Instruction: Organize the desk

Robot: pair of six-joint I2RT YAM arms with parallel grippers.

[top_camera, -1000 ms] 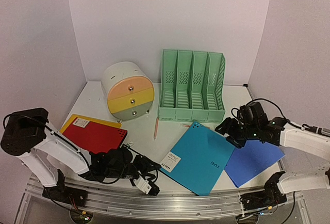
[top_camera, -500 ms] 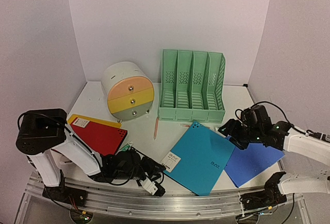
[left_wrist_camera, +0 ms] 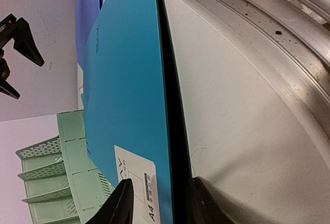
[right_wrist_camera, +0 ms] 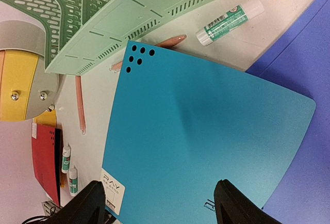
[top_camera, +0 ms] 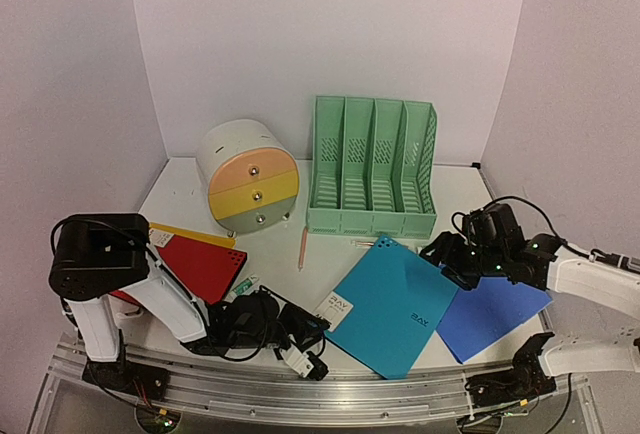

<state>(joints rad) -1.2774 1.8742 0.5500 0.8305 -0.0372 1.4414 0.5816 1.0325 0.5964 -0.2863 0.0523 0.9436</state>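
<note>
At the left gripper [left_wrist_camera: 160, 182]: black fingers [left_wrist_camera: 121, 203] parted, not clamped. One over the labelled face of a thin teal plastic folder [left_wrist_camera: 124, 79], the other on the bare-table side of that folder's near edge. Edge between them, a little gap showing on either side. Close by, the folder's white paper label [left_wrist_camera: 135, 185]. Arm low and stretched rightward along the front, just behind the silver metal rail [top_camera: 380, 394].

At the right gripper [right_wrist_camera: 160, 185]: fingers spread wide, gripping nothing, hovering over the same teal folder near its right-hand corner. Partly tucked beneath that folder, a darker blue plastic folder [top_camera: 495, 314], off to the right.

Under all of it, the desk [top_camera: 270, 254]: a large flat white tabletop, filling the floor of the pale lilac enclosure, rail along its front edge.

Further out, toward the back wall: a mint-green slotted file rack [top_camera: 372, 169], upright, and just left of it a round grey drawer unit with orange and yellow fronts [top_camera: 248, 174]. Between rack and teal folder, a white glue stick with a green label [right_wrist_camera: 229, 21], lying flat. In front of the drawer unit, a thin pink pencil [top_camera: 301, 247]. At the left, a red folder [top_camera: 200, 264] lying on a yellow one [top_camera: 185, 234], with two more small glue sticks [right_wrist_camera: 69, 168] just beside its near edge.
</note>
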